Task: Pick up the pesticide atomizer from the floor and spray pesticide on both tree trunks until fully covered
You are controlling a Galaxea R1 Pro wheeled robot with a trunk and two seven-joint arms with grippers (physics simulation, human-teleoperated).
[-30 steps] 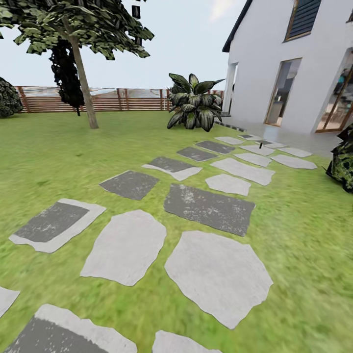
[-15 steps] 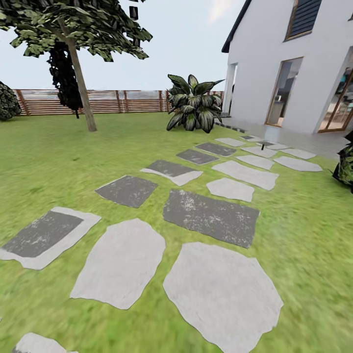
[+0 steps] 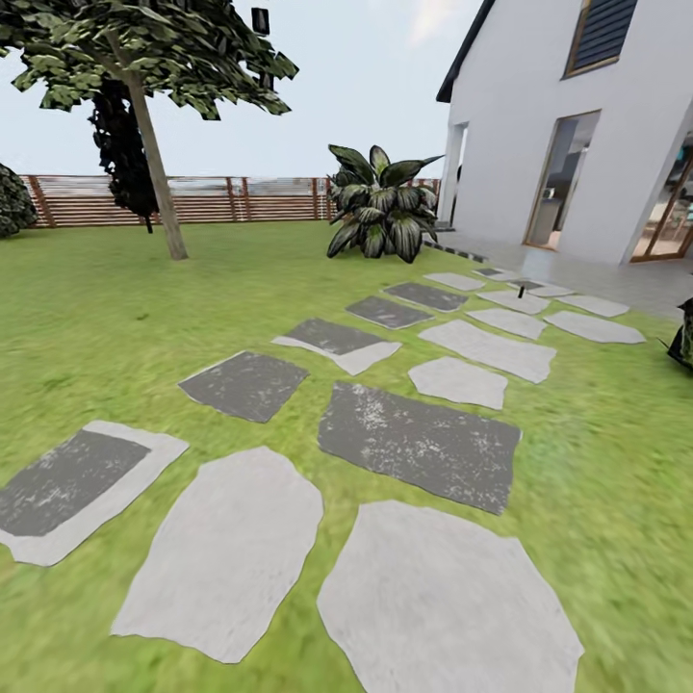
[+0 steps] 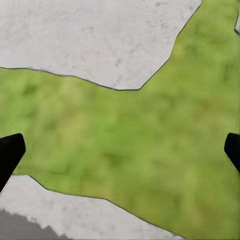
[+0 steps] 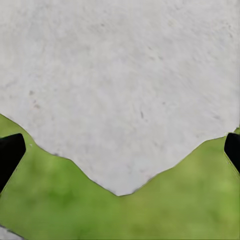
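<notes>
The floor is pale and dark grey stone slabs (image 3: 419, 443) set in green grass, leading toward a white house. A tiny black upright thing (image 3: 521, 289), which may be the pesticide atomizer, stands on a far pale slab; it is too small to make out any detail. At the far left lawn stands a tree (image 3: 154, 164) with a bare grey-brown trunk and a leafy crown. My left gripper (image 4: 120, 150) hangs open over grass between slabs, its black fingertips (image 4: 10, 152) at the frame's sides. My right gripper (image 5: 120, 150) is open over a pale slab's edge, nothing between its fingers.
A brown slat fence (image 3: 241, 199) closes the lawn at the back. A big broad-leaved plant (image 3: 380, 207) grows by the house corner (image 3: 500, 144). A dark narrow tree (image 3: 120, 144) stands behind the trunk. A dark bush (image 3: 685, 337) sits at the right edge.
The whole head view has shifted: the slabs have slid down and grown larger, so the camera has moved forward along the path. The tiny black thing looks slightly nearer.
</notes>
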